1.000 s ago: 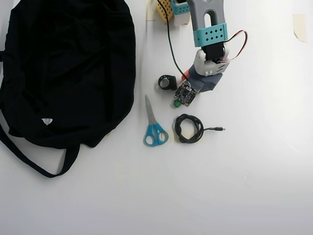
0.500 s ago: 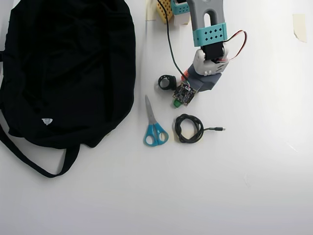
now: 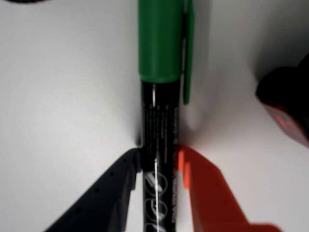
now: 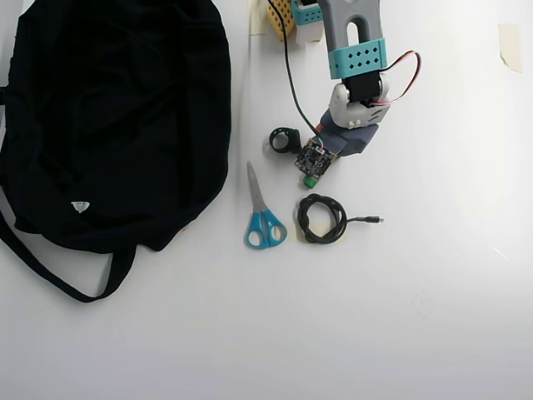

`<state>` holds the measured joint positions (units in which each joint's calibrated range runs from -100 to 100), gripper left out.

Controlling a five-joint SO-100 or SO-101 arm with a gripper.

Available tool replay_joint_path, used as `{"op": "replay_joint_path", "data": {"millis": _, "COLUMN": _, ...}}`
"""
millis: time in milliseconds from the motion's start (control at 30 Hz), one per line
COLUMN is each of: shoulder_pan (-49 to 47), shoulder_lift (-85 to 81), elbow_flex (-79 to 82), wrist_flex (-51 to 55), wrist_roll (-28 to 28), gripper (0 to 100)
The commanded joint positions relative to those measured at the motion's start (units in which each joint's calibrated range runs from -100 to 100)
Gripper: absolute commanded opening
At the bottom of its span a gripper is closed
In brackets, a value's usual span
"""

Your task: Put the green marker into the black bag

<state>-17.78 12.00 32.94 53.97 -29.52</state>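
Claw [image 3: 159,159] clamped on green marker [image 3: 159,96] barrel. Lift straight off tabletop [image 4: 416,292], keep grip firm, then swing toward nine o'clock over black bag [image 4: 117,117].

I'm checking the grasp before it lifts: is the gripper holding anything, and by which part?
The gripper is shut on the marker, its fingers pressing both sides of the black barrel, below the green cap.

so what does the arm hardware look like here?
Wrist view: gripper has one black finger and one orange finger. Overhead view: grey arm with teal perforated band, white wrist housing, red-white cable, bare circuit board.
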Motion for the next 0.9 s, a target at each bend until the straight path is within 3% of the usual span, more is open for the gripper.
{"op": "replay_joint_path", "data": {"millis": 0, "shoulder_pan": -0.69, "shoulder_lift": 2.03, "elbow_flex": 3.18, "wrist_flex": 0.03, "wrist_roll": -0.05, "gripper": 4}}
{"op": "replay_joint_path", "data": {"millis": 633, "shoulder_pan": -0.62, "shoulder_lift": 0.7, "elbow_flex": 2.1, "wrist_flex": 0.55, "wrist_roll": 0.26, "gripper": 2}}
{"op": "replay_joint_path", "data": {"millis": 867, "shoulder_pan": -0.62, "shoulder_lift": 0.7, "elbow_flex": -3.83, "wrist_flex": 7.7, "wrist_roll": 0.42, "gripper": 2}}
